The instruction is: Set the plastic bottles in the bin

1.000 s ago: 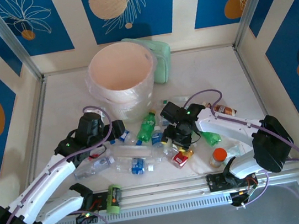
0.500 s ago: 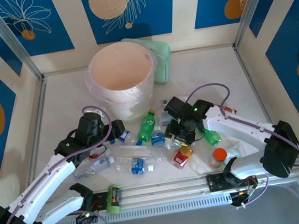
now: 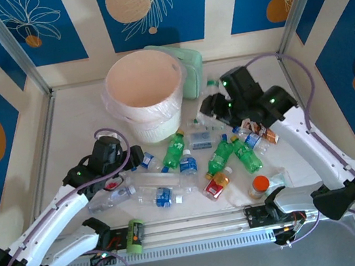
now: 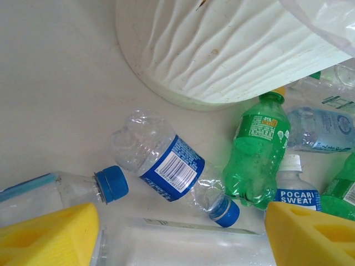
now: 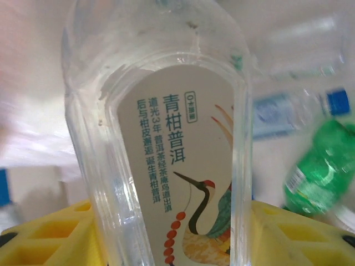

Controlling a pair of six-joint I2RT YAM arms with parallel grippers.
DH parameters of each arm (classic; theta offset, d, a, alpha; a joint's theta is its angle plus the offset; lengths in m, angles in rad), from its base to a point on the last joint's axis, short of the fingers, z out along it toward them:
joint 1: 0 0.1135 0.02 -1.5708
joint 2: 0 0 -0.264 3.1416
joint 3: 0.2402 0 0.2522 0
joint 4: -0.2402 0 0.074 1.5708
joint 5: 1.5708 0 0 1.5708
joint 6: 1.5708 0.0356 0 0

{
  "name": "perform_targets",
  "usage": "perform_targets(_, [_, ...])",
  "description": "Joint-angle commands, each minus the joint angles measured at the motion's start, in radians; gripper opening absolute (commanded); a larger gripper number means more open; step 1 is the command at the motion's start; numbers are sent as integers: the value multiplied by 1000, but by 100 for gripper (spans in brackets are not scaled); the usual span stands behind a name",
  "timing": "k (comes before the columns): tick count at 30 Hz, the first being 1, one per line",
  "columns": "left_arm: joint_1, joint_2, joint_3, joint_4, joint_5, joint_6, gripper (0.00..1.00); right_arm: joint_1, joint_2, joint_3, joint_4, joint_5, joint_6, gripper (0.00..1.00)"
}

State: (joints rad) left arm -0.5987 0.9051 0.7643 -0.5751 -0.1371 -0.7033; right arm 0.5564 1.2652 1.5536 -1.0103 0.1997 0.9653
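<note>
The bin (image 3: 145, 91), a white bucket with a pinkish liner, stands at the back centre; its ribbed wall (image 4: 222, 50) fills the top of the left wrist view. My right gripper (image 3: 214, 104) hangs raised just right of the bin, shut on a clear bottle with a crane label (image 5: 177, 166) between its yellow fingers (image 5: 50, 238). My left gripper (image 4: 180, 238) is open, low over the pile, its jaws empty. Just ahead of it lie a blue-labelled bottle (image 4: 166, 166) and a green bottle (image 4: 256, 155). More plastic bottles (image 3: 233, 155) lie scattered in front of the bin.
A pale green flat box (image 3: 190, 71) leans behind the bin. An orange-capped clear container (image 3: 259, 186) stands near the right arm's base. A red-yellow labelled bottle (image 3: 216, 184) lies mid-front. A green object (image 3: 134, 235) sits on the front rail.
My right gripper closed on the crane-label bottle in the pile, then rose and swung back toward the right of the bin. The left arm barely moved.
</note>
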Motion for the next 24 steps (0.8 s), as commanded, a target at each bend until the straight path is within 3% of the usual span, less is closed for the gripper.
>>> perform_targets(1, [-3, -6, 35, -50, -28, -18, 78, -10, 63, 135, 39, -35, -134, 56])
perform_targets(10, [-4, -16, 30, -89, -66, -61, 81, 25, 335, 511, 71, -169, -259, 56])
perform_targets(16, [-1, -19, 23, -119, -88, -92, 83, 60, 523, 727, 20, -195, -283, 56])
perform_targets(21, [13, -22, 16, -143, -90, -105, 84, 58, 632, 838, -20, -194, -270, 57])
perform_targets(24, [18, -27, 12, -147, -87, -104, 84, 51, 661, 855, -23, -201, -258, 63])
